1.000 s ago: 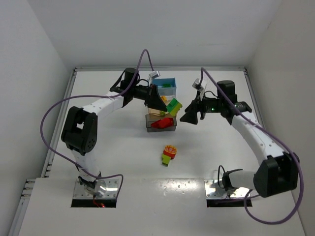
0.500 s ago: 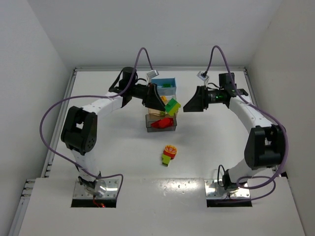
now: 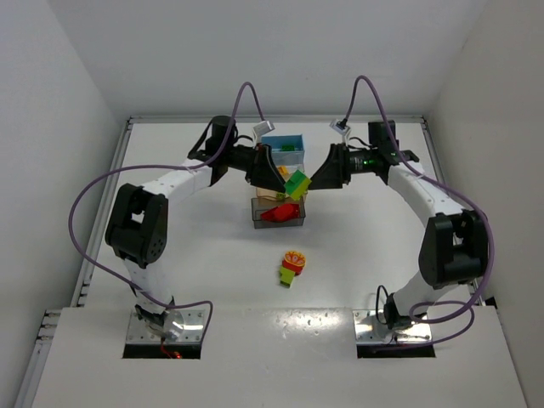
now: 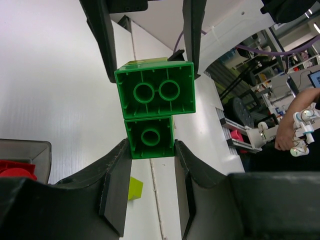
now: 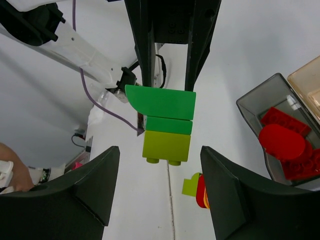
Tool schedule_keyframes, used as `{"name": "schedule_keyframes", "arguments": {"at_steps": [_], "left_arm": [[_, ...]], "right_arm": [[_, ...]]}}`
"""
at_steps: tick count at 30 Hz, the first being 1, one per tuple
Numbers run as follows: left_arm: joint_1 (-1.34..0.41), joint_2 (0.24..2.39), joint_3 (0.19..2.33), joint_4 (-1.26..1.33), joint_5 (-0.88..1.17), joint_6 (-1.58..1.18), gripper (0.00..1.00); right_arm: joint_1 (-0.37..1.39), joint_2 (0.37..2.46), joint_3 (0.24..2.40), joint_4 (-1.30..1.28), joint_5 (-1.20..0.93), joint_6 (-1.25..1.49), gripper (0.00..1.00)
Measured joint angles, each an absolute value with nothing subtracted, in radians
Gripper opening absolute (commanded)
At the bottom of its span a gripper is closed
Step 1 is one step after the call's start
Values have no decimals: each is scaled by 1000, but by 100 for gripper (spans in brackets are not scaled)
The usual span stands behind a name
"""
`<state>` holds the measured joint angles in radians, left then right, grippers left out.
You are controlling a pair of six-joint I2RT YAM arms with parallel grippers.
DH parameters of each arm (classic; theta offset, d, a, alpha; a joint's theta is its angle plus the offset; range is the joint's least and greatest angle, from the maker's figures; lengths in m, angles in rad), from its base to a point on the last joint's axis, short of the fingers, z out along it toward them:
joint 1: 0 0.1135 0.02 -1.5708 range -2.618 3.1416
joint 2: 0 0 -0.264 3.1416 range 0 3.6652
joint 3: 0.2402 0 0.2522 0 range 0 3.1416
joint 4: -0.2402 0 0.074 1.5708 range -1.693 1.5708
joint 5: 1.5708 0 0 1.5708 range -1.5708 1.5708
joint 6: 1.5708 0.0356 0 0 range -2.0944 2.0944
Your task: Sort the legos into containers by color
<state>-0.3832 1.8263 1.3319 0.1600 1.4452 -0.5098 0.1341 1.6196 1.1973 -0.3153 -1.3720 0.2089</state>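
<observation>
**One high fixed camera, and two wrist cameras facing each other across a held clump**

The top external view looks steeply down from above and behind the arm bases, far enough back to take in the whole white table. The left wrist camera looks out along the left gripper. It sits very near the green lego clump clamped there and faces the opposite fingers beyond. The right wrist camera looks the other way between the wide-spread fingers of the right gripper, slightly farther from that clump. All three views share the clump and the smoky grey bin, which lies at the right wrist view's right edge and the left wrist view's left edge.
</observation>
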Motion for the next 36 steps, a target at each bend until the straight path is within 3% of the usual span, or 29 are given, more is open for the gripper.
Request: {"name": "schedule_keyframes", "arguments": {"at_steps": [8, 12, 16, 25, 36], "left_arm": [[-391, 1826, 1320, 172, 1444, -517, 17], [-393, 1826, 1319, 178, 1446, -523, 17], [-393, 1825, 1319, 182, 1435, -524, 13], [-381, 1808, 1302, 235, 1370, -565, 11], [-304, 1790, 1182, 702, 1267, -911, 11]], "right_arm": [[166, 1631, 1198, -271, -1355, 232, 41], [176, 1637, 1198, -266, -1340, 240, 22], [175, 1637, 1198, -266, -1339, 233, 13], [165, 1628, 1195, -398, -1307, 77, 6], [139, 1565, 1165, -561, -1298, -54, 5]]}}
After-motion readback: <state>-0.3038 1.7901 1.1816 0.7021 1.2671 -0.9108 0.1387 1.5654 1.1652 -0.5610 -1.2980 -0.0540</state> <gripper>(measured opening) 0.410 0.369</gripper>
